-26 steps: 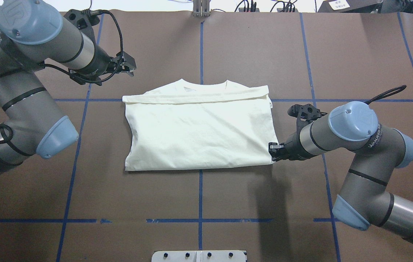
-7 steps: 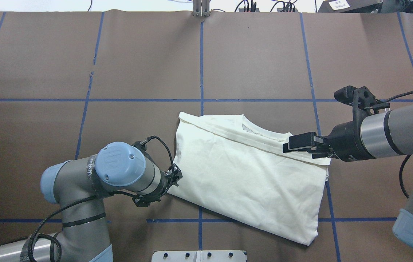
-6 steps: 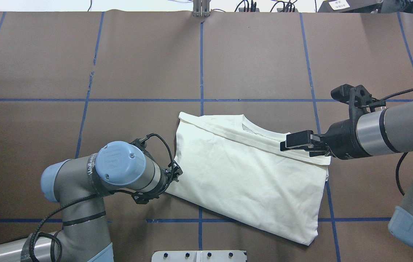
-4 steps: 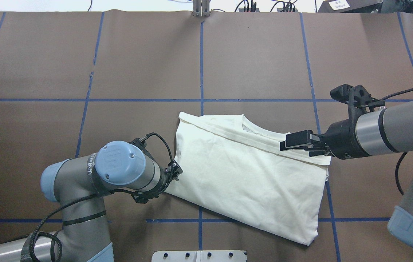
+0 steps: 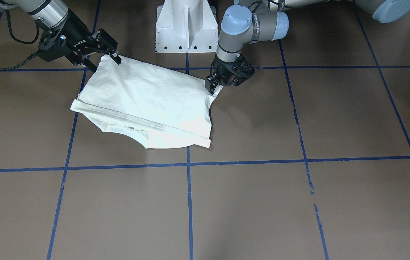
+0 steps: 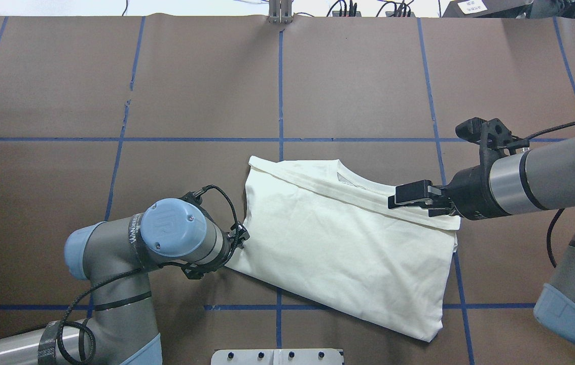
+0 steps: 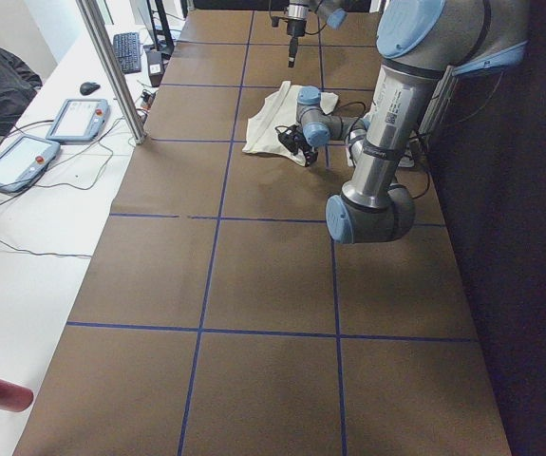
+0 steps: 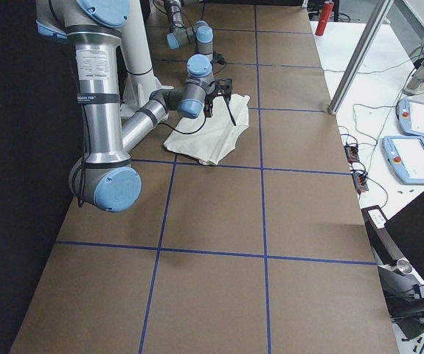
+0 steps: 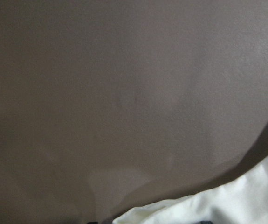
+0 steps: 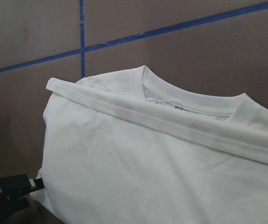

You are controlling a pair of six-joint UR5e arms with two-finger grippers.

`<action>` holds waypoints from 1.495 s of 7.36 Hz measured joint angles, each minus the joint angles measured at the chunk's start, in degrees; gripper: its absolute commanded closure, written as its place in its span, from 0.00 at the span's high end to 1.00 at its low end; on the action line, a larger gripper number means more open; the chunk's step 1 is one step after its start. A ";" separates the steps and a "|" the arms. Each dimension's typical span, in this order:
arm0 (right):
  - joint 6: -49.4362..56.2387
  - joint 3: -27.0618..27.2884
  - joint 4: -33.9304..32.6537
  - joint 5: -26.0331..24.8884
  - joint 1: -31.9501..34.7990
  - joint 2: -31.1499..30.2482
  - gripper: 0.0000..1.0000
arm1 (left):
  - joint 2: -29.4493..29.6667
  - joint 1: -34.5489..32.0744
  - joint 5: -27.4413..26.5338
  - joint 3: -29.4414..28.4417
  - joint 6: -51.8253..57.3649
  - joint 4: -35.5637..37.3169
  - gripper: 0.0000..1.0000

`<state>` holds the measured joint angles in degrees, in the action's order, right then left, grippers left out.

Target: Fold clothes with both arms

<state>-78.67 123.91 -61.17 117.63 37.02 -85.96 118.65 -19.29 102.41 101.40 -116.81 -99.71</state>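
Shirt point(image 6: 348, 248) lies folded and skewed on the robot's half of the brown papery counter point(image 6: 191, 76), plain cream side up. It's soft and lightly creased, with the ribbed collar point(image 10: 189, 105) and a small label peeking past a folded band along the far edge. At its near-left corner the left gripper point(image 5: 212, 86) points down with jaws closing on the cloth, while the right gripper point(image 5: 105, 64) hangs above the shirt's right side, jaws spread and clear of it. Overhead, the left jaws are mostly hidden under the wrist, and the left wrist view is just blurry brown with a sliver of white cloth.
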 measured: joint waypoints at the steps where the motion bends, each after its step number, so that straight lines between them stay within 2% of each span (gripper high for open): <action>1: 0.01 -0.02 0.00 0.00 0.04 0.00 1.00 | 0.00 0.07 -0.01 -0.19 0.00 -0.17 0.51; 3: 0.01 -0.06 0.00 0.04 0.07 0.00 1.00 | 0.01 0.12 -0.02 -0.23 0.00 -0.55 0.00; 8: 0.04 -0.25 -0.03 0.06 0.16 -0.01 1.00 | 0.16 -0.46 -0.09 0.53 0.17 -0.44 0.00; 11: 0.01 -0.47 0.00 0.06 0.25 -0.08 1.00 | 0.66 -8.57 -0.11 -1.15 6.36 -0.23 0.00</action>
<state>-78.66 123.44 -61.18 117.69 37.26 -86.04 119.31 -27.85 102.30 100.26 -110.45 -99.94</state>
